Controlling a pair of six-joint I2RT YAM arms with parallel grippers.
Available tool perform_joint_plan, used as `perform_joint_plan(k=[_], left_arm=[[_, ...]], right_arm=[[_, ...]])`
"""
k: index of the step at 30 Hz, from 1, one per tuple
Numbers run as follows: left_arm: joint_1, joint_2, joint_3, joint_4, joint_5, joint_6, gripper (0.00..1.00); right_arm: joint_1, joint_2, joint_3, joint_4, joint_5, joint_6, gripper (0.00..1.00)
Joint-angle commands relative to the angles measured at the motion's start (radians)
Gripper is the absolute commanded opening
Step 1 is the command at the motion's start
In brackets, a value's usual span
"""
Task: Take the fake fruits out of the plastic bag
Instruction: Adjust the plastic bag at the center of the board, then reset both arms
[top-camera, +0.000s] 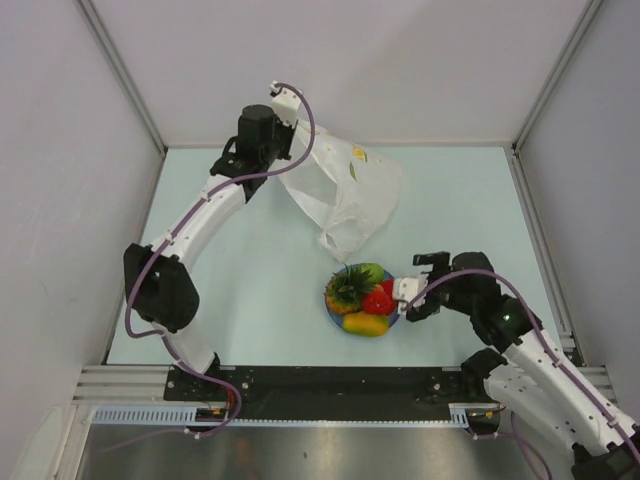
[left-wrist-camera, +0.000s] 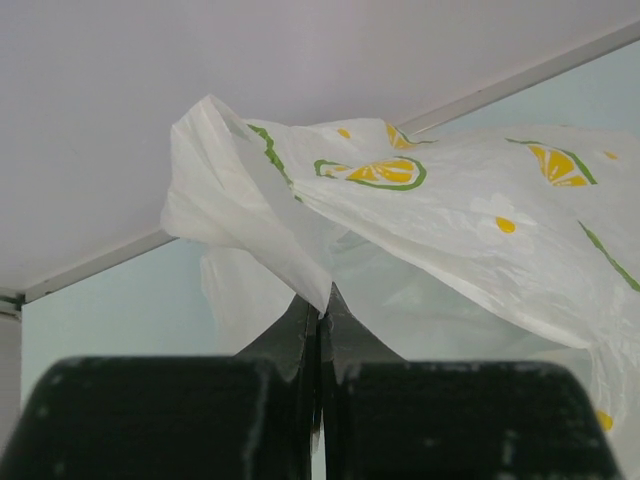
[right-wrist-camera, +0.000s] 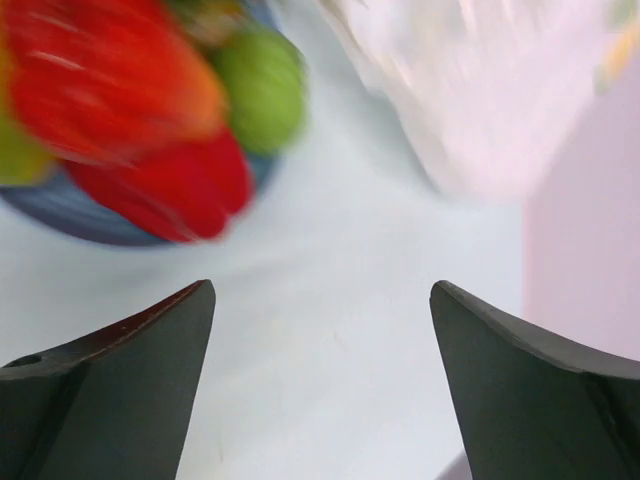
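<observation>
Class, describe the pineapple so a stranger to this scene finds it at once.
Find the pale table, then the blue plate near its front edge. The pineapple lies on its left side; alone among the smooth fruits, it has a spiky green crown.

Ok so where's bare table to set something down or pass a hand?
Bare table lies far right, between the plastic bag and the right wall. Another patch sits near left, between the left arm and the blue plate. Crowded: the centre, where the bag's tip nears the fake fruits, right jaws open beside them.
</observation>
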Motion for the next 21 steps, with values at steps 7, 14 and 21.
perform_joint_plan(k=[7, 14, 21], left_arm=[[0.144, 0.002, 0.171, 0.026, -0.115, 0.072, 0.01], [0.182, -0.118, 0.029, 0.044, -0.178, 0.064, 0.55], [0.185, -0.265, -0.066, -0.023, -0.014, 0.023, 1.00]], right_arm=[[-0.350, 0.323, 0.136, 0.270, 0.290, 0.637, 1.00], [-0.360, 0.471, 0.240, 0.276, 0.454, 0.905, 1.00], [-0.338, 0.465, 0.248, 0.272, 0.459, 0.984, 1.00]])
